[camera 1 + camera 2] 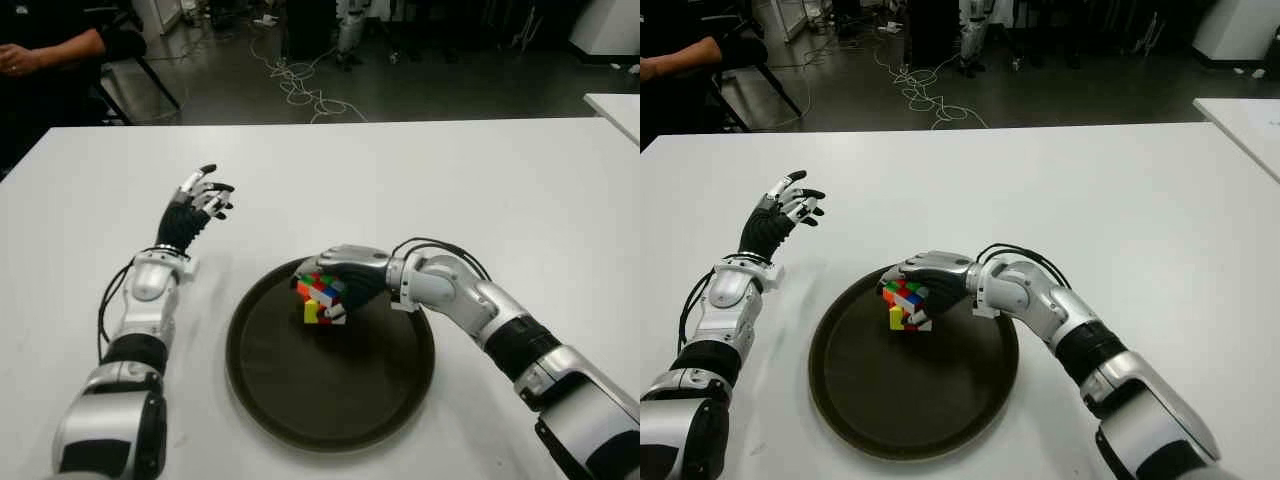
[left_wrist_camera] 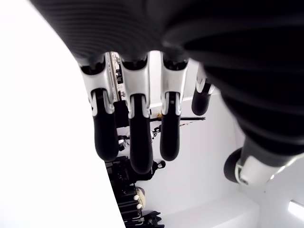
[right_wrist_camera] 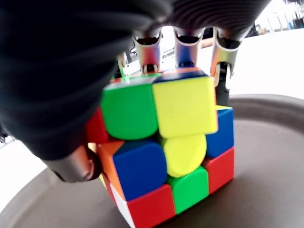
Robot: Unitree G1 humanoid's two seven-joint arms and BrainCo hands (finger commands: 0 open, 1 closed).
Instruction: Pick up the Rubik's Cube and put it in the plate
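Placing step, late stage. Right hand grasps the Rubik's Cube from above; fingers wrap its far side, thumb presses the near side. Cube sits under the palm, over the rear part of the dark round plate, inside the rim. In the right wrist view its lower edge appears at or just above the plate floor; contact cannot be confirmed. The cube looks scrambled and slightly twisted, layers out of line.

Left hand shows off to the left of the plate above the white table, fingers loosely extended, holding nothing.

Judgement: next move calls for settling the cube flat on the plate, then loosening fingers and thumb and lifting straight up so nothing drags the cube.

No brand, label or legible writing on cube, plate or hands.
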